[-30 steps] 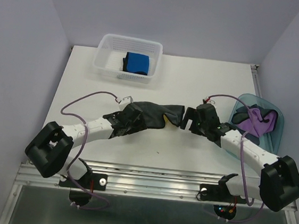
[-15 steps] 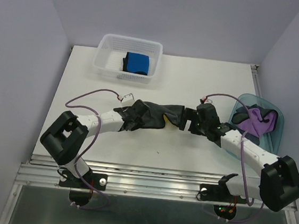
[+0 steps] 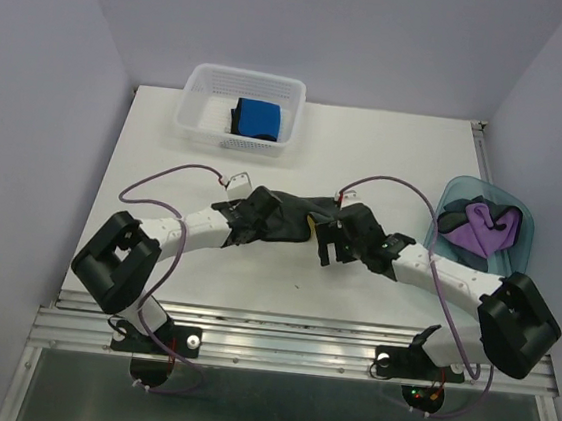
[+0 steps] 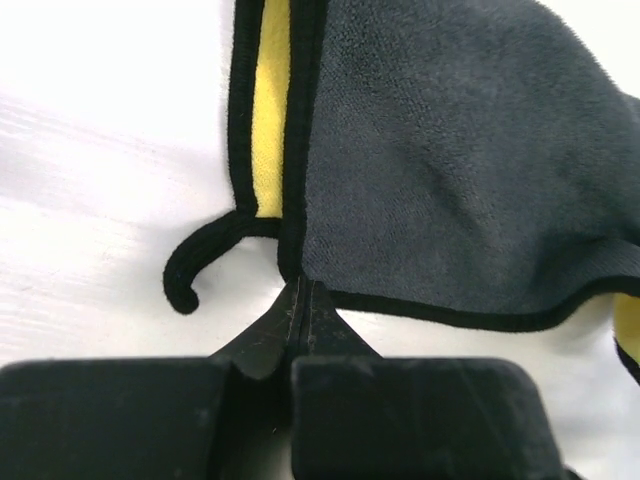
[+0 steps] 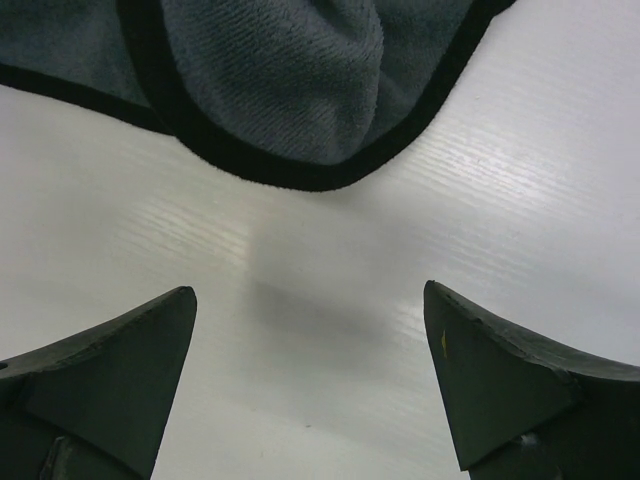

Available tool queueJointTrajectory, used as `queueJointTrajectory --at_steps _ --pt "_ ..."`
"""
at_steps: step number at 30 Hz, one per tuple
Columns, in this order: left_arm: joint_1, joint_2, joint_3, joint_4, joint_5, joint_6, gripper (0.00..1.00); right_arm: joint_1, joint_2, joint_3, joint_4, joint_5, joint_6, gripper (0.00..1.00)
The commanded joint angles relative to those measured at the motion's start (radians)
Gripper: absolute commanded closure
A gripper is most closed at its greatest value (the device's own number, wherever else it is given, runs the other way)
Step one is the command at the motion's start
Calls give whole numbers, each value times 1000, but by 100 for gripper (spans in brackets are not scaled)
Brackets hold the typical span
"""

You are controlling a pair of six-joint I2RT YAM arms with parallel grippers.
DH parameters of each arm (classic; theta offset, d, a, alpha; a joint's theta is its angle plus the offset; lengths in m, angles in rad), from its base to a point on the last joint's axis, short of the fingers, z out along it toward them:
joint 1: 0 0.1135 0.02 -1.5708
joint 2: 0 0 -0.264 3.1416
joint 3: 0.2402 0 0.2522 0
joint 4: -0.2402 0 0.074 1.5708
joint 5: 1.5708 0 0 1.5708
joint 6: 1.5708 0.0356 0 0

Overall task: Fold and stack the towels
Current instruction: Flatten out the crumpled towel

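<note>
A dark grey towel (image 3: 286, 214) with a black hem lies crumpled mid-table, with a strip of yellow cloth (image 4: 270, 110) showing under its edge. My left gripper (image 3: 246, 224) is at the towel's left end. In the left wrist view it (image 4: 301, 288) is shut, its tips pinching the hem at the towel's corner (image 4: 440, 180). My right gripper (image 3: 329, 244) hovers at the towel's right end. Its jaws (image 5: 310, 330) stand wide open over bare table, and the towel's rounded edge (image 5: 290, 100) lies just ahead of them, untouched.
A white mesh basket (image 3: 199, 111) at the back left holds a folded bright blue towel (image 3: 262, 118) and a black one (image 3: 237, 118). A translucent blue tub (image 3: 521, 246) at the right edge holds a purple towel (image 3: 488, 224) and dark cloths.
My left gripper has shut on the towel's corner, and its arm has drawn in toward the towel. The right arm has swung left and forward to the towel's near right edge, jaws still open.
</note>
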Motion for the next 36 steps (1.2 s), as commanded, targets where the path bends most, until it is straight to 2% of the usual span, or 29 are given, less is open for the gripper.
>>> queueJointTrajectory --at_steps 1,11,13,14,15,18,22,27,36 --pt "-9 -100 -29 11 -55 18 100 24 46 101 36 132 -80 0" --pt "-8 -93 -12 2 -34 32 100 29 138 153 86 164 -125 2" --pt "-8 -53 5 -22 -26 26 94 29 147 154 92 175 -123 12" --pt "-8 -26 19 -25 -23 24 91 29 149 154 102 178 -122 21" --pt "-8 -15 23 -30 -20 23 82 29 149 153 108 190 -119 40" --pt "-8 16 37 -38 -13 17 67 30 147 154 116 197 -120 68" --pt "-6 30 46 -53 -22 0 57 29 144 153 117 178 -122 82" --pt "-8 44 63 -70 -52 -19 53 29 152 150 112 169 -119 89" --pt "3 120 128 -76 -82 -6 53 29 161 144 116 157 -114 88"
